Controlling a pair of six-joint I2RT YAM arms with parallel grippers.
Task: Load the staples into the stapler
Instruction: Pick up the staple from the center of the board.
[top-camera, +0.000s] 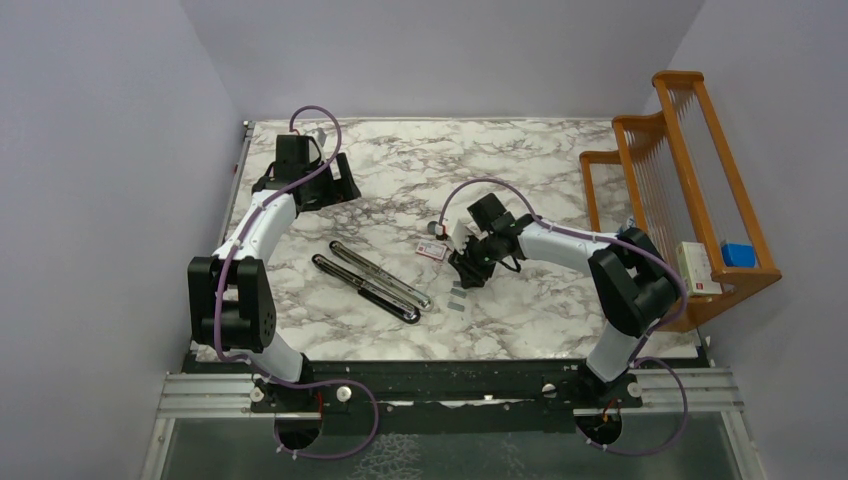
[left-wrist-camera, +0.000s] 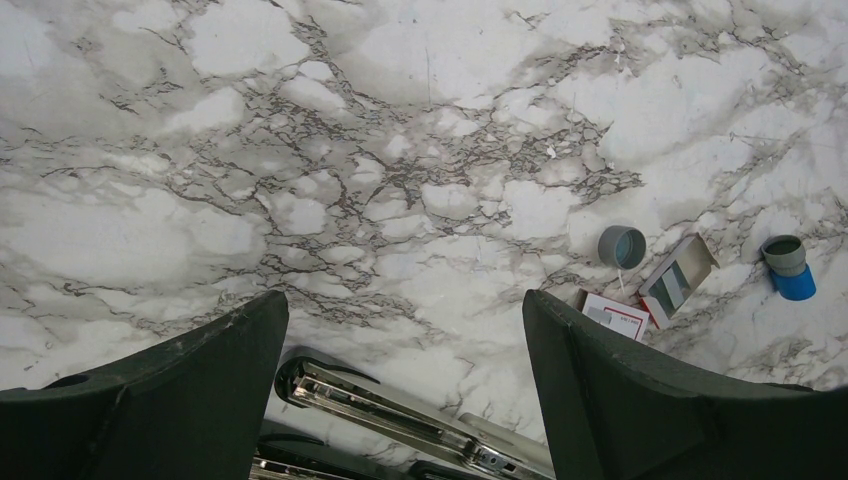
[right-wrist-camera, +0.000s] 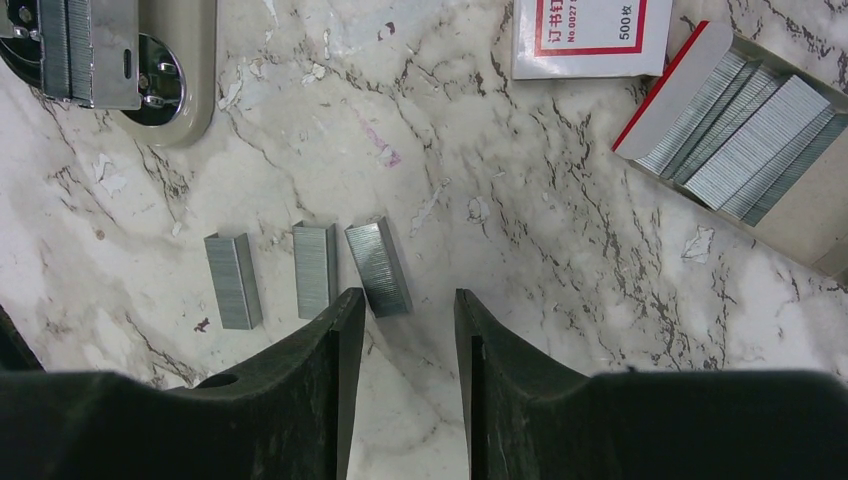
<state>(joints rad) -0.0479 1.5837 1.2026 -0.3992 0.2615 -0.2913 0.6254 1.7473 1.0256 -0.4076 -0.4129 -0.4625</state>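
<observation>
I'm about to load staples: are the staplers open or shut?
Open: two staplers lie side by side, each swung open end to end, the chrome inside exposed in the left wrist view.

Three loose strips of staples (right-wrist-camera: 314, 270), short, silvery-grey, flat on the table (right-wrist-camera: 560, 330), side by side, not touching, rightmost one tilted. More strips packed in an open box (right-wrist-camera: 665, 90). Nearby, to their left, two staplers swung fully open, both flat.
</observation>
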